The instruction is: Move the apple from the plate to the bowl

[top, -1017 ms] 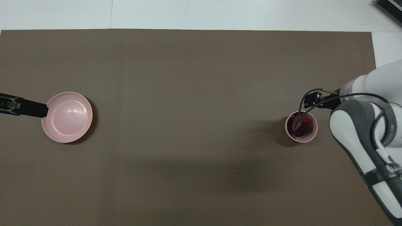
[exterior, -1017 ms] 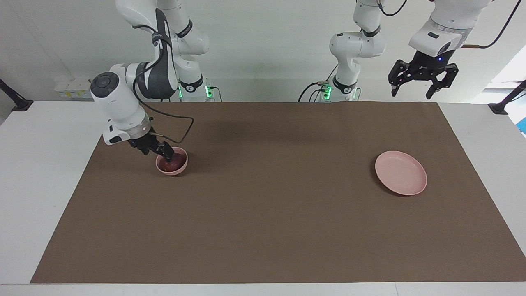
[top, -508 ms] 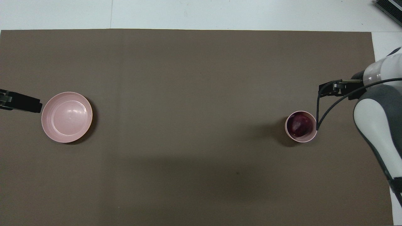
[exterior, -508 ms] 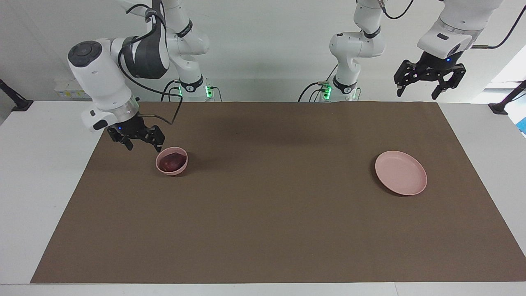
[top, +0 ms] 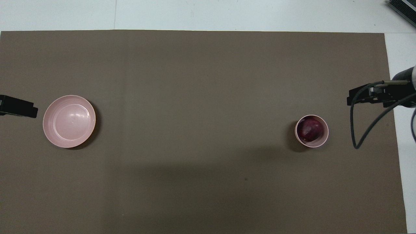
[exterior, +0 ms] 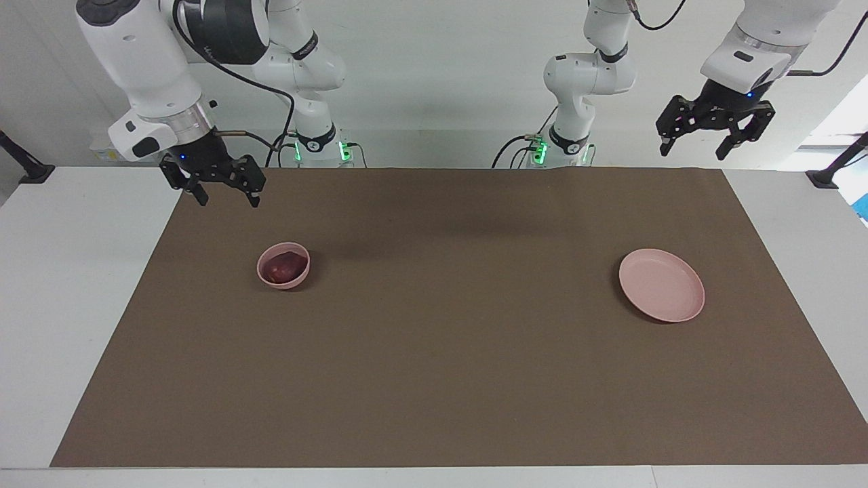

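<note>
The dark red apple (exterior: pixel 283 267) (top: pixel 310 129) lies inside the small pink bowl (exterior: pixel 299 277) (top: pixel 326 134) toward the right arm's end of the table. The wide pink plate (exterior: pixel 661 285) (top: pixel 69 121) sits bare toward the left arm's end. My right gripper (exterior: pixel 228 200) (top: pixel 357 97) hangs open and holds nothing, high over the mat's edge beside the bowl. My left gripper (exterior: pixel 693 150) (top: pixel 29 110) waits open, raised over the mat's edge beside the plate.
A brown mat (exterior: pixel 447 352) covers most of the white table (exterior: pixel 74 285). A black cable (top: pixel 357 136) loops down from the right arm's wrist, beside the bowl.
The right gripper has lifted out of the bowl and drawn up toward its end of the table; the apple stays in the bowl. The left gripper has drifted slightly up and off the plate's edge.
</note>
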### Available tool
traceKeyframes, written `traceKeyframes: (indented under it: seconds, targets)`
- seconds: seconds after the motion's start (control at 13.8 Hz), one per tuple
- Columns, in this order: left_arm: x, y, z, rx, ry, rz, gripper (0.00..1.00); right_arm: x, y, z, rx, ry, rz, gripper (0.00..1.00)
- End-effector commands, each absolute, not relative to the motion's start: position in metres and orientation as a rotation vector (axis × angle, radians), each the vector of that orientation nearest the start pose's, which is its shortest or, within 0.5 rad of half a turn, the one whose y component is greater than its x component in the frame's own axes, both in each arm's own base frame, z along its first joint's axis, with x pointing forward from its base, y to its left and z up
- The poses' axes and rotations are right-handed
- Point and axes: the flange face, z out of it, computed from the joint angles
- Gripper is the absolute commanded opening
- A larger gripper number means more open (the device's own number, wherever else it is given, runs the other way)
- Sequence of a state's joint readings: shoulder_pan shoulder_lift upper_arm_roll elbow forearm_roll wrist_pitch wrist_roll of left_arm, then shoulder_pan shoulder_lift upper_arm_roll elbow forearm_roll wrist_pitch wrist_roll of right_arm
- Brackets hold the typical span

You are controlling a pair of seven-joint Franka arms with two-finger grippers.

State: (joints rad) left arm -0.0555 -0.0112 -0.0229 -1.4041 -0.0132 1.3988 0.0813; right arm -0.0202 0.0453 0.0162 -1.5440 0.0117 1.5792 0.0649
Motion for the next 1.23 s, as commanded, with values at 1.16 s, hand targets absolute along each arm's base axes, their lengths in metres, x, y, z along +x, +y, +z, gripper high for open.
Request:
traceKeyframes:
  seconds: [1.16]
  targets:
    - [0.5208,-0.0351,0.6924,-3.155,0.225,0.009,1.00,0.5674,-0.0071,0.6177,-3.156,0.046,-0.003,1.00]
